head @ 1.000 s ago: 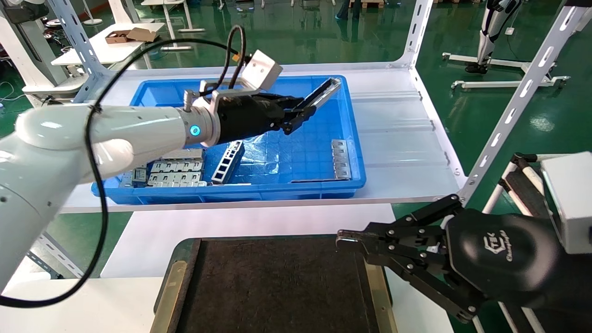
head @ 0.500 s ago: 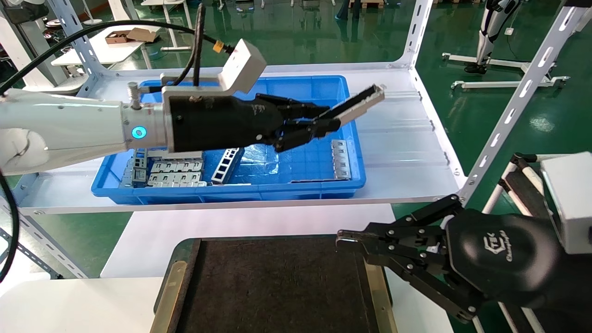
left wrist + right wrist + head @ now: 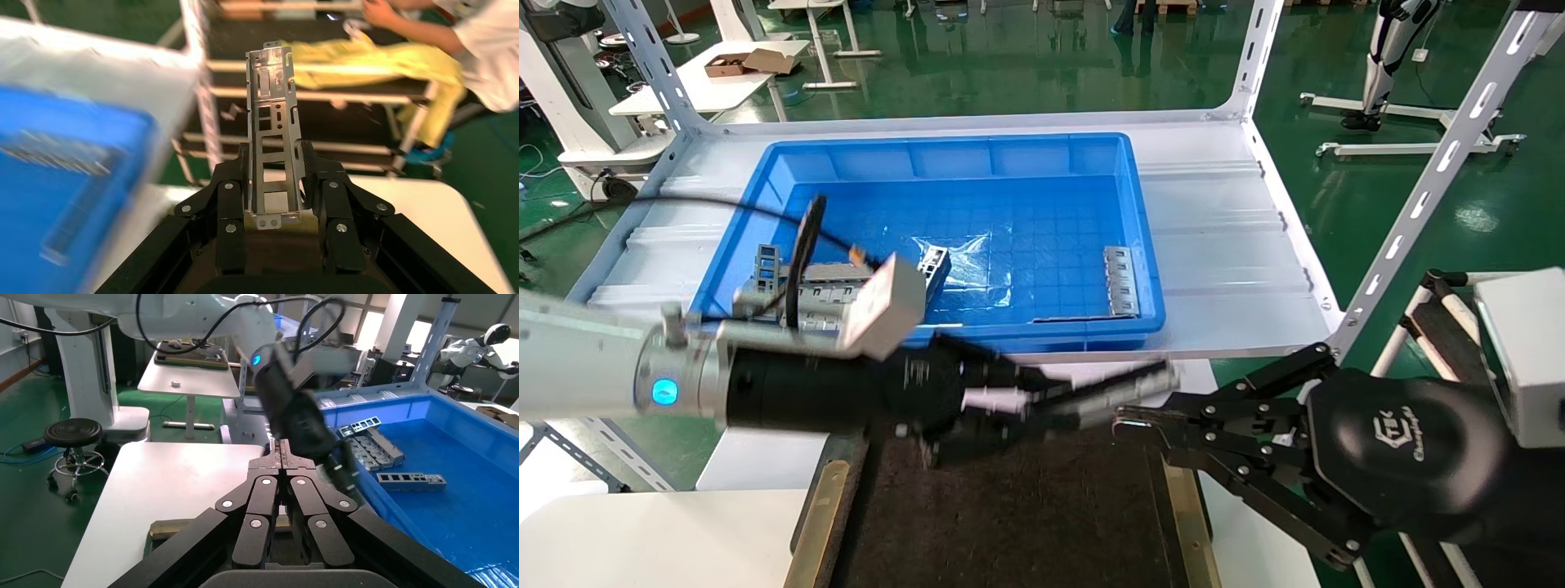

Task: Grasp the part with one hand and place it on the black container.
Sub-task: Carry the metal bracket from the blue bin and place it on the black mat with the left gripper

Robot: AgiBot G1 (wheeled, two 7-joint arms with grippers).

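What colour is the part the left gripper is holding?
Silver-grey bare metal, with square cut-outs; the part shows best in the left wrist view, clamped in the left gripper.

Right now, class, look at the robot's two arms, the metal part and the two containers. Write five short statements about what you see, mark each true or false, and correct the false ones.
1. The left claw is shut on the part. True.
2. The part lies flat on the black container. False: it is held in the air above the container's far edge.
3. The right claw holds a second part. False: it is shut on nothing, beside the black container's right rail.
4. Other metal pieces lie in the blue bin. True.
5. The blue bin sits on the black container. False: it sits on the white shelf beyond it.
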